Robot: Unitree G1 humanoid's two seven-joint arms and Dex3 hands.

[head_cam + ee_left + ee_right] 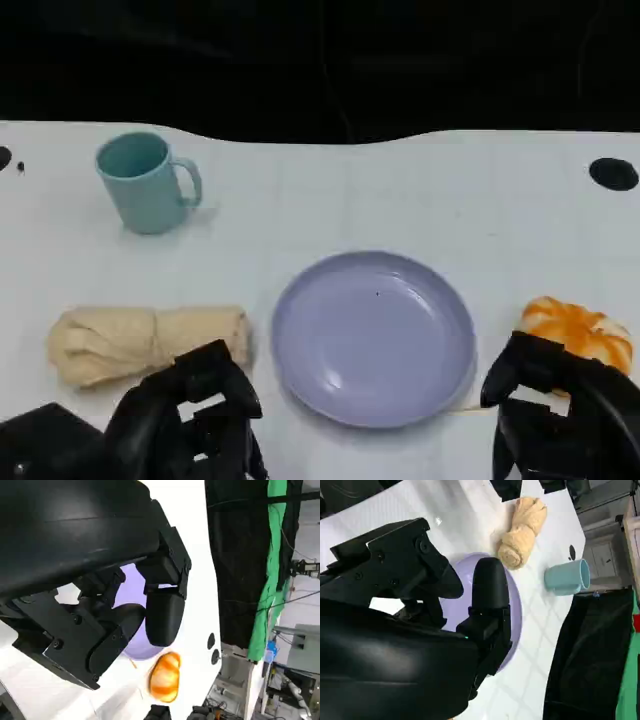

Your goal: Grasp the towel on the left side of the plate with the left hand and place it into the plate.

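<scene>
Left robot hand hangs empty, fingers closed, at six o'clock of untouched towel; plate bare; all remains.

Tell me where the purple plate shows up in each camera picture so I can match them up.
Head view: the purple plate sits centre, between the rolled towel and the orange bun.
Left wrist view: a purple sliver behind the left robot hand, beside the bun.
Right wrist view: the plate lies behind the right robot hand, next to the towel.
Shared landmark: the plate itself.
</scene>
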